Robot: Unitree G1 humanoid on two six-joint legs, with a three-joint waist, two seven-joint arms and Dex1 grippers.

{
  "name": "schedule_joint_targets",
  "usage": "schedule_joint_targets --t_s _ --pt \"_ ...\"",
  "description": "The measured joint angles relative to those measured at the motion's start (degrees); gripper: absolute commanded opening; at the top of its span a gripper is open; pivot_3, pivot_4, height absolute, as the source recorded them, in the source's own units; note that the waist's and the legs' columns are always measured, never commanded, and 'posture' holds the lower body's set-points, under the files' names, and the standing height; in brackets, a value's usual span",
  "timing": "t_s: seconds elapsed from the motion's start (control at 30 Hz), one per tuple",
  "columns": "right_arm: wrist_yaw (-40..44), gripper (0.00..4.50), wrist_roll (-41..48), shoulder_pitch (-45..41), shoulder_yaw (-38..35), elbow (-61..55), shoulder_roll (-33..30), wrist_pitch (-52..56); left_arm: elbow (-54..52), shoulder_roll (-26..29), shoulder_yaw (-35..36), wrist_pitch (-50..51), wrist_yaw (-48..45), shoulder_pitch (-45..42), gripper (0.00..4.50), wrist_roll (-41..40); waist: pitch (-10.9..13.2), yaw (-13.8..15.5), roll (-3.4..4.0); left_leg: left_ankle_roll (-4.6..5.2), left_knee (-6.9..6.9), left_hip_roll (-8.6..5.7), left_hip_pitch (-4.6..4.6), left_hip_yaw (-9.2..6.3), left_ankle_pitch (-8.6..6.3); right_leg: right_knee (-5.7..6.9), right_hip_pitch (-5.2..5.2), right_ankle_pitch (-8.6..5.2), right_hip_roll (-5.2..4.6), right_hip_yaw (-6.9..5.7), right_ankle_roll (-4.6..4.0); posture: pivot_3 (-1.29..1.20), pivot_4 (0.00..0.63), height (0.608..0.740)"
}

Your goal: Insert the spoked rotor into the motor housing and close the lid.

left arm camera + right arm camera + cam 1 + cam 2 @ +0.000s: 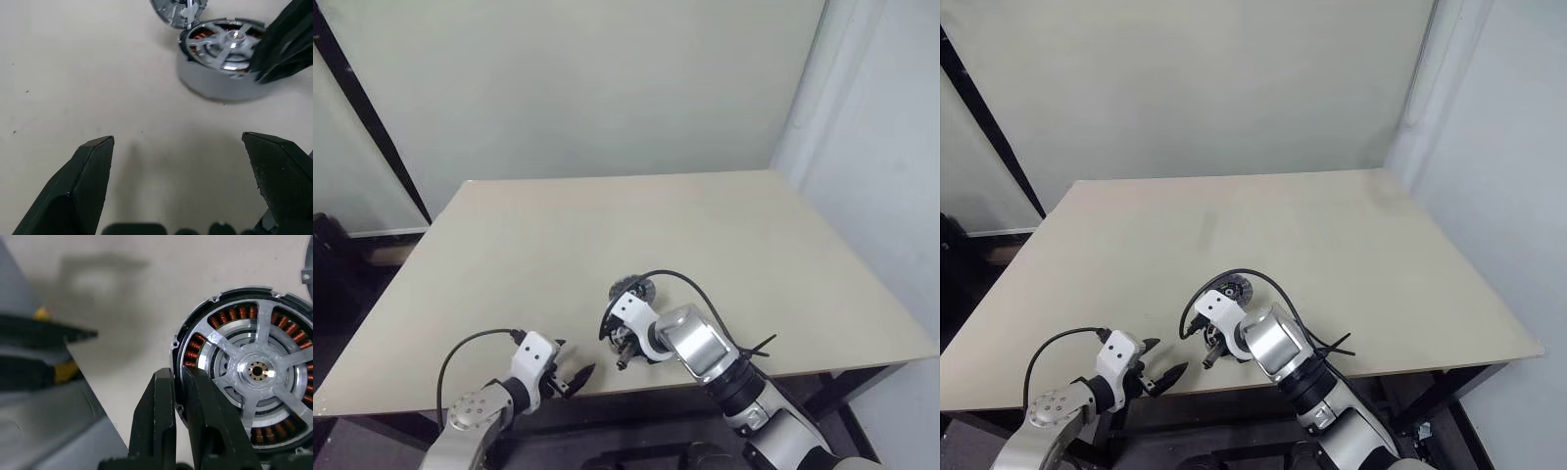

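The motor housing (215, 78) rests on the table near the front edge, its copper windings (234, 313) showing. The spoked rotor (257, 371) lies in it, silver spokes over the windings. My right gripper (179, 377) is shut on the rotor's rim, pointing down from the near side. The lid (634, 287), a notched grey disc, stands open at the housing's far edge. My left gripper (571, 360) hangs open with nothing in it at the table's front edge, a short way left of the housing.
The beige table (607, 215) stretches away to a pale wall. Its front edge runs just under both grippers. A black cable (690, 284) loops from the right wrist over the table beside the lid.
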Motion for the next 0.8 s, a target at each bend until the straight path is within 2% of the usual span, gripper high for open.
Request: schedule_joint_targets --t_s 0.5,0.8 --pt "-12.5 0.00 9.9 -0.6 -3.2 4.7 0.9 -4.8 -0.1 -1.3 0.0 -0.5 0.7 0.1 4.50 0.4 0.0 0.0 0.03 -0.24 0.02 0.02 0.08 -0.02 -0.11 0.00 -0.13 0.00 -0.06 -0.03 -0.01 0.00 0.000 0.740" --pt "-14.5 0.00 12.2 -0.7 -1.7 6.0 0.9 -8.0 -0.1 -1.3 0.0 -0.5 0.7 0.1 4.50 0.4 0.0 -0.2 -0.02 -0.02 0.01 0.02 -0.01 -0.05 0.02 0.10 -0.37 0.01 0.00 -0.03 -0.01 0.00 0.000 0.740"
